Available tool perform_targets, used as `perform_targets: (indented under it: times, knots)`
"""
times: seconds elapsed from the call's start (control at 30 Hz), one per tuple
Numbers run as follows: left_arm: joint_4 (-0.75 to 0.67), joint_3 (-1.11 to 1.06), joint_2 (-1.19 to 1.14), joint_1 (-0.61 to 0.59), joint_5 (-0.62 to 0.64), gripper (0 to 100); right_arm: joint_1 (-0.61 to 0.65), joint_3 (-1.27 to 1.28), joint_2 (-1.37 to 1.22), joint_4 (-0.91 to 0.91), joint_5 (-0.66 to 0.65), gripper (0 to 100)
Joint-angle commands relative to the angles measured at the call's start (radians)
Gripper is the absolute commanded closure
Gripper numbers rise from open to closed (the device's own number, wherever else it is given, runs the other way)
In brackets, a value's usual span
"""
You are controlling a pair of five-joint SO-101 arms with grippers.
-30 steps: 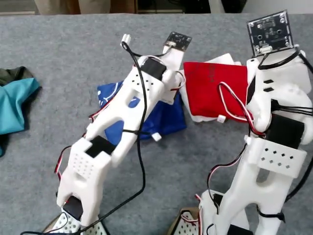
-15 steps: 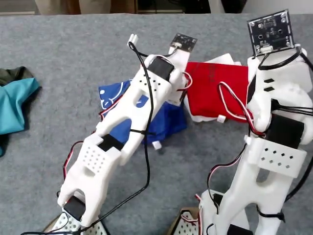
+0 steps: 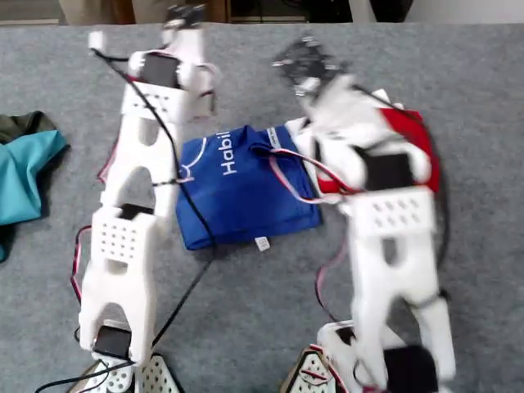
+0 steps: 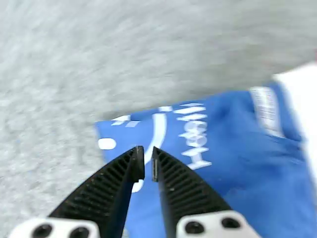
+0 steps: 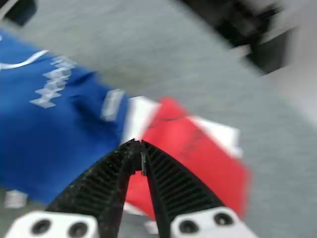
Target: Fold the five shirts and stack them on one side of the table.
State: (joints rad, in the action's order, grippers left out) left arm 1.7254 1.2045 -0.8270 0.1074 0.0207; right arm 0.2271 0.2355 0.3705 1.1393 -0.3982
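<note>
blue shirt (image 3: 246, 192) lies folded flat on the grey counter (image 3: 458, 65), just past the tips of the left hand (image 4: 147, 162). that hand is open only a crack and holds nothing. the shirt has white writing (image 3: 225, 154) and a small white label (image 3: 262, 243) at its edge. the right hand (image 5: 140, 148) is clenched and empty, over where the red shirt (image 5: 198, 148) lies beside the blue one. a teal shirt (image 3: 29, 176) lies crumpled well away from both hands.
</note>
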Motion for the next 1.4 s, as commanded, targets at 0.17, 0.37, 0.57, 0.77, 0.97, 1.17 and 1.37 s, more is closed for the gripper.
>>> perform_targets:
  times: [0.17, 0.37, 0.57, 0.77, 0.97, 1.17, 1.37]
  knots:
    - [-0.037, 0.005, -0.203, -0.023, 0.008, 97, 0.067, -0.344, -0.522, 0.023, 0.117, 99.6]
    - [-0.046, 0.095, -0.228, -0.025, 0.008, 97, 0.107, -0.723, -0.843, 0.259, 0.172, 99.6]
    - [-0.044, 0.147, -0.228, -0.018, 0.008, 97, 0.048, -1.075, -1.098, 0.33, 0.169, 99.6]
    - [-0.026, 0.14, -0.228, -0.026, 0.0, 97, -0.035, -1.443, -1.237, 0.456, 0.163, 99.6]
    - [-0.003, 0.146, -0.228, -0.028, 0.0, 97, 0.033, -1.639, -1.221, 0.654, 0.14, 99.7]
    - [0.028, 0.149, -0.217, -0.071, -0.003, 98, 0.176, -1.148, -0.952, 0.647, 0.17, 99.7]
    - [0.032, 0.149, -0.219, -0.103, -0.034, 98, 0.222, -0.651, -0.74, 0.4, 0.167, 99.7]
